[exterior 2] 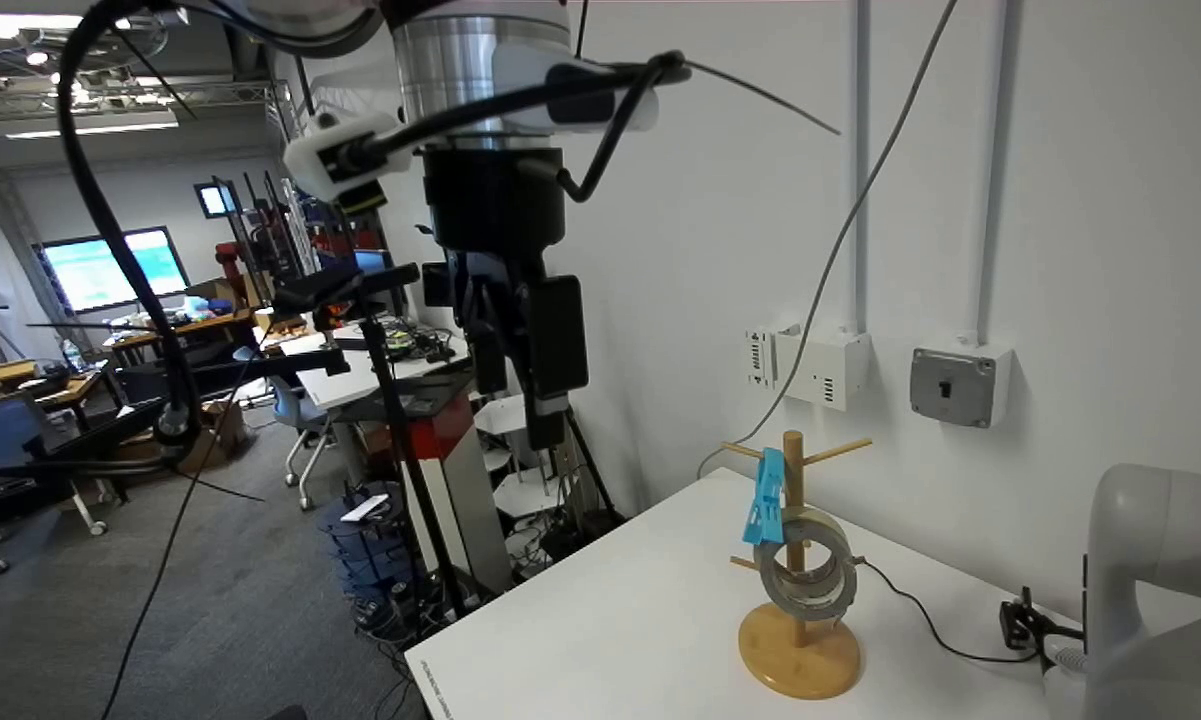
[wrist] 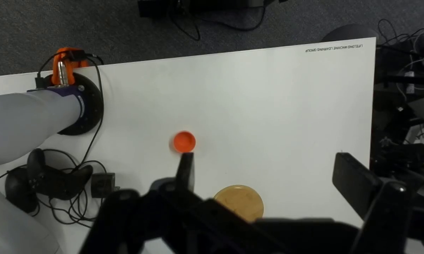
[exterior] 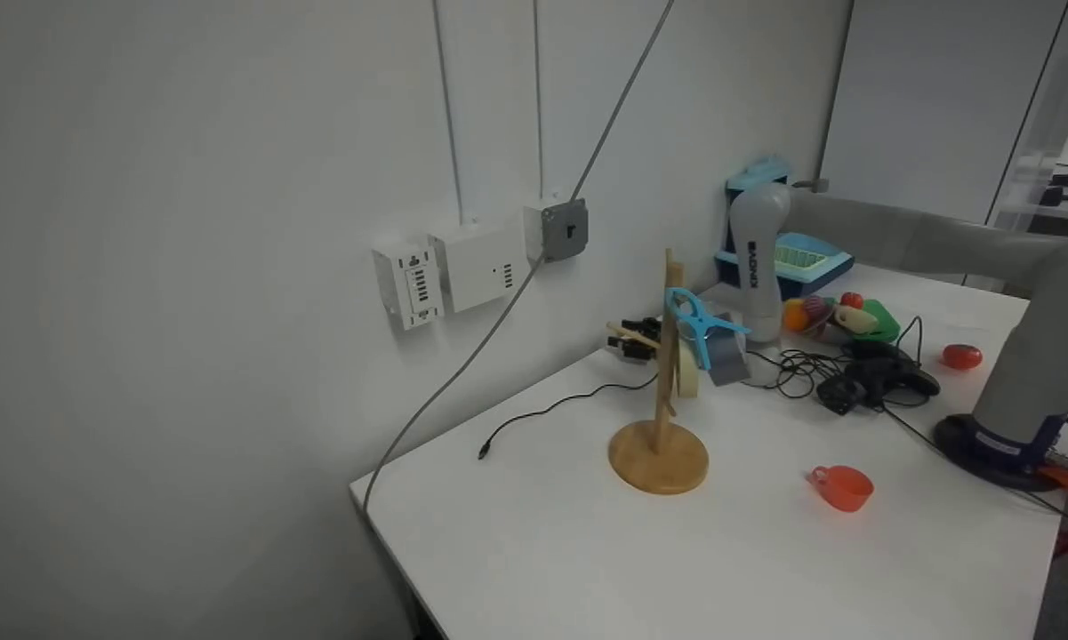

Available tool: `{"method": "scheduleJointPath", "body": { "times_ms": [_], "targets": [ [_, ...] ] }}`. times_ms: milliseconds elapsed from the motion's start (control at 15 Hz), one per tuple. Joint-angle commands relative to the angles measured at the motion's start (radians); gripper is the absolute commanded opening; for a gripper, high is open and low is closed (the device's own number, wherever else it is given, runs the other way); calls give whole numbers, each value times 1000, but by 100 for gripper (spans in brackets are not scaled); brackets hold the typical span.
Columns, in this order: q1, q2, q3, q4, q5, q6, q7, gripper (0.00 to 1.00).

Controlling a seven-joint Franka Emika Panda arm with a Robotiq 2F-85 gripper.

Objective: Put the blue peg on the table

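Blue plastic, the peg (exterior: 699,322) is up on the wooden stand (exterior: 662,427), hung from a rung by the look of it and well clear of the table (exterior: 534,542). Nothing the task asks for looks done from where I'm standing; I'd say the whole job is left: get hold of the peg, slip it off, lower it and let go. In an exterior view it hangs left of the post, just beside a roll of tape (exterior 2: 844,572), and whether those two touch I can't tell. To the right of the stand in an exterior view, a touch nearer, sits a red cup (exterior: 845,491). The claw (wrist: 264,173) is high up, left of the stand and well apart from the peg in an exterior view. Its jaws stand wide apart, close to their full spread, I'd guess. The wrist view shows nothing between them except the table and the stand's round foot, well below. It holds nothing, and touches nothing that I can see.
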Motion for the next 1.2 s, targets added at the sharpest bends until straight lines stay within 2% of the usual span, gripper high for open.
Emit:
{"method": "scheduleJointPath", "body": {
  "times_ms": [0,200,267,467,533,733,1133],
  "targets": [
    [-17,2,12,4,-7,-2,-2,100],
    [-16,3,12,5,-11,-3,-14,100],
    [-8,77,20,200,-2,-131,19,100],
    [-6,119,33,323,-11,-200,25,100],
    [-11,49,30,181,3,-114,6,100],
    [-10,84,40,275,2,-162,15,100],
    [-9,112,44,276,-7,-160,17,100]
  ]
}}
